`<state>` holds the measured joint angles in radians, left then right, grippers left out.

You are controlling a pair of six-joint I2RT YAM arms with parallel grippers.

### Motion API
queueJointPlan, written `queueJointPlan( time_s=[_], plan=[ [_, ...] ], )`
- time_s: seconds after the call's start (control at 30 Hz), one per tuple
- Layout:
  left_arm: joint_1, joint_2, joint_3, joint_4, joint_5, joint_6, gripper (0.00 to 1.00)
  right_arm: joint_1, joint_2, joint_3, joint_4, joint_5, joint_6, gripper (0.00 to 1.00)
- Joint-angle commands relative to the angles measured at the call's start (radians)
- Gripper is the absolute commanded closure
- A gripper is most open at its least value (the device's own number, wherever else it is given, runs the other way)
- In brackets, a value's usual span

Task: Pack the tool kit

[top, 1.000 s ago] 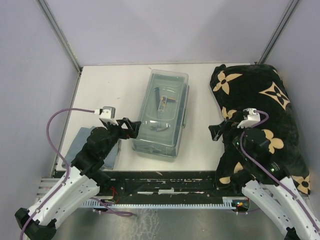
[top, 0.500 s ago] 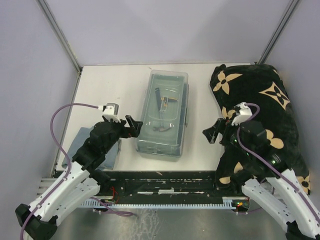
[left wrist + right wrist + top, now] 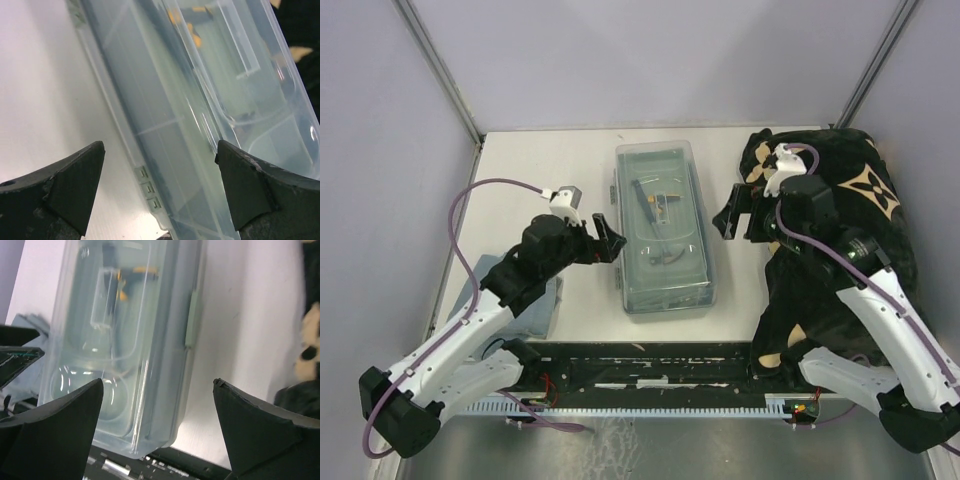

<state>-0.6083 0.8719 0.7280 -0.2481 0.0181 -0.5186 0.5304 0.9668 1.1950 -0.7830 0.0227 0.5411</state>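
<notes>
White table (image 3: 540,170) carries the toolbox (image 3: 665,230), long axis running near-to-far.

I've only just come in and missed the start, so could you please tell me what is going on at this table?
Two robot arms are flanking a pale grey-green toolbox in the middle of the table. Its translucent lid is down, and a few tools show through it. The left gripper is open at the box's left long side and the right gripper is open at its right; neither holds anything. A black flower-patterned blanket lies to the right.
</notes>
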Motion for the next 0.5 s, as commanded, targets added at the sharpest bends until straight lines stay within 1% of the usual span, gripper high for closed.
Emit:
queueJointPlan(
  time_s=[0.0,0.07,0.17,0.23,0.33,0.47],
  plan=[
    [-0.002,-0.015,0.154,-0.109,-0.31,0.058,0.01,0.002,0.022,0.187,-0.105,0.217,-0.136,0.01],
    [-0.002,-0.046,0.192,-0.118,-0.431,0.08,0.01,0.003,0.002,0.234,-0.109,0.284,-0.19,0.01],
    [-0.002,-0.108,0.24,-0.112,-0.572,0.139,0.01,0.002,-0.054,0.27,-0.067,0.367,-0.255,0.01],
    [-0.002,-0.145,0.278,-0.133,-0.638,0.176,0.01,0.002,-0.098,0.274,-0.023,0.408,-0.29,0.01],
    [-0.002,-0.183,0.315,-0.158,-0.696,0.257,0.01,0.003,-0.164,0.243,0.033,0.461,-0.333,0.01],
    [-0.002,-0.191,0.357,-0.188,-0.764,0.326,0.01,0.003,-0.23,0.193,0.091,0.531,-0.378,0.01]
  ],
)
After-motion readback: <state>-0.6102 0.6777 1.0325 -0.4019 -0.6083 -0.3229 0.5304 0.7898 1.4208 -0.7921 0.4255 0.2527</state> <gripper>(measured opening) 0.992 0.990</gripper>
